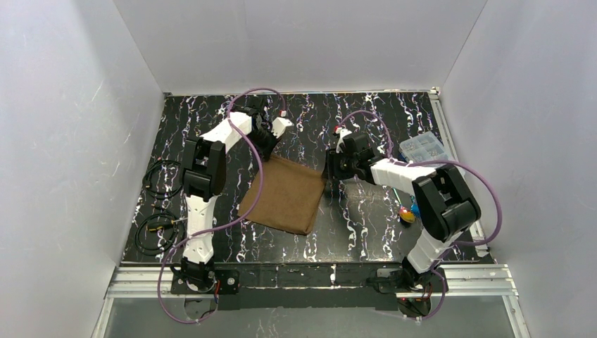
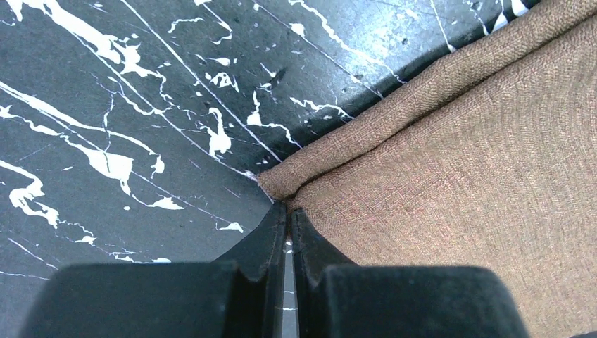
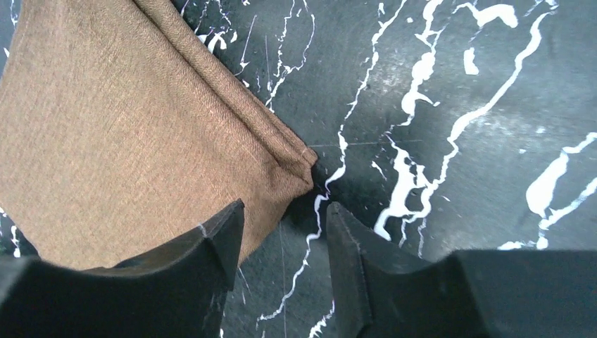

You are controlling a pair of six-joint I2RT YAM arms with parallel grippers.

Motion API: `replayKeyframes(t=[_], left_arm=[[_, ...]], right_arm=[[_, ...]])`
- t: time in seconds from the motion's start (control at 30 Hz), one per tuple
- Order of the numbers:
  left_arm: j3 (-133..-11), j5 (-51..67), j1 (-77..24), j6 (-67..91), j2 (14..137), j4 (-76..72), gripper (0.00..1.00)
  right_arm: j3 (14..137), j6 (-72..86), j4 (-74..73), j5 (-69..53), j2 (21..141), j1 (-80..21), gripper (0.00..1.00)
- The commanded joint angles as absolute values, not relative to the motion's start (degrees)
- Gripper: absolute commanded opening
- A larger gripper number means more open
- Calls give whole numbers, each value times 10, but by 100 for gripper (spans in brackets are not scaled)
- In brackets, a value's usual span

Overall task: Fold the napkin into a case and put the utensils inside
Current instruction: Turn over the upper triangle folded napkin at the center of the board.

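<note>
Brown woven cloth napkin (image 1: 285, 196): one
Clear plastic compartment box (image 1: 424, 148): one
Black cable coils (image 1: 160, 176): two
White-and-black robot arms (image 1: 204, 176): two
Small shiny blue and red utensils (image 1: 407, 213): number unclear, partly hidden
Black white-veined table (image 1: 366, 232): one

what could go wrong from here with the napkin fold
1. The left gripper pinches one corner of the napkin while the right gripper stands open at the other. A one-sided pull would likely skew the fold.
2. The utensils lie partly hidden by the right arm, so a low swing may knock them.
</note>
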State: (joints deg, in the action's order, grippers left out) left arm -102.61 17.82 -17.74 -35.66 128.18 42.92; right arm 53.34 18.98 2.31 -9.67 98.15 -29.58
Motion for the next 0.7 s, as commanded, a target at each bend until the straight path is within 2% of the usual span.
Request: replayKeyframes(t=[0.0, 0.17, 0.2, 0.23, 0.3, 0.37, 0.47, 0.67], left_arm=[[-1028, 161, -177, -326, 1295, 417, 0], [-1012, 176, -172, -294, 1256, 427, 40], [-1020, 188, -170, -288, 1246, 439, 54], [-1032, 200, -167, -284, 1237, 455, 59], [-1062, 217, -165, -284, 1220, 493, 62], [-1085, 250, -166, -289, 1199, 532, 80], [-1072, 265, -192, -315, 1158, 573, 82], [-869, 284, -295, -380, 1047, 565, 75]], right_arm=[[540, 170, 1, -44, 925, -293, 59], [532, 179, 8, -45, 908, -293, 59], [534, 182, 8, -49, 910, -293, 57], [538, 186, 11, -56, 912, -293, 55], [542, 198, 14, -69, 920, -292, 53], [548, 209, 7, -74, 929, -293, 52], [547, 225, 12, -77, 944, -292, 50], [551, 247, 44, -107, 987, -290, 43]])
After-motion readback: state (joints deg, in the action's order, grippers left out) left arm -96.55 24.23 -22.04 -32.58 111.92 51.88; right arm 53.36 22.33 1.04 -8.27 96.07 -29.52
